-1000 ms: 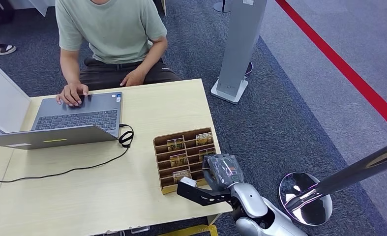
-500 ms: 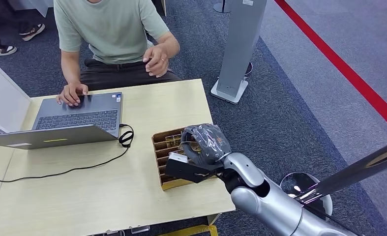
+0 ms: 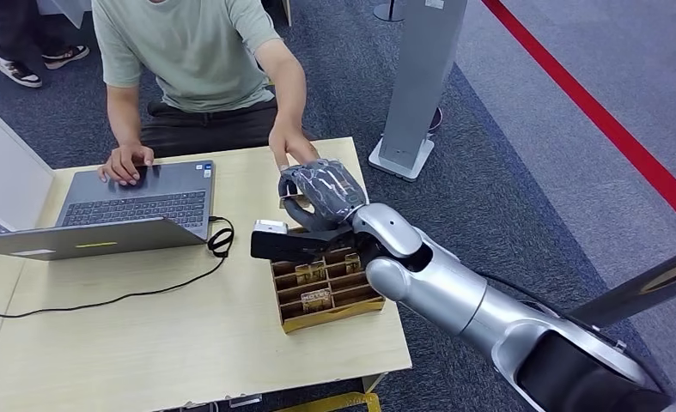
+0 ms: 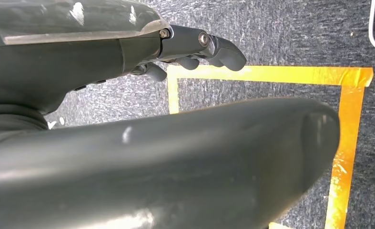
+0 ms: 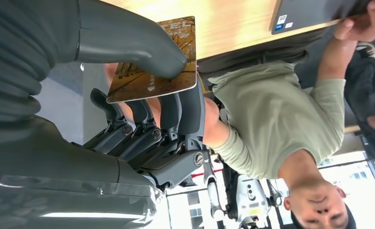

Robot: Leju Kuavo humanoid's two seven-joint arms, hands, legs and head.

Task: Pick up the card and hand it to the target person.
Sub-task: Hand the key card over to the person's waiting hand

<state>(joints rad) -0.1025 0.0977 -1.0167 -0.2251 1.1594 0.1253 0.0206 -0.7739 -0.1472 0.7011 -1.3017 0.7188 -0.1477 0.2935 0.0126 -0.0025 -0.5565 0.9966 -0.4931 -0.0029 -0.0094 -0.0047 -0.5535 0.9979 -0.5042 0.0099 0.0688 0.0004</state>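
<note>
Right hand is seen raised over the far part of the table, its thumb pressed on the face of the card and the darker fingers folded behind it, so that the card is pinched and lifted clear of the wood. From left to right across the head view, an open laptop with a person's hand resting on it is met first, then a black cable, then the cardboard card holder with further cards in its slots, then the robot's outstretched arm. The person's other hand is reached towards the robot's hand and appears just beside it; whether the card is yet touched cannot be told.

Several failures can be foreseen. If the pinch were released before the person's grasp is closed, the card would likely be dropped onto the table or into the holder. If the pinch were kept too firm, the card might be bent or tugged. The person's fingers could also be nudged by a further advance.

Left hand is hung over carpet, its fingers loosely apart and nothing held.
</note>
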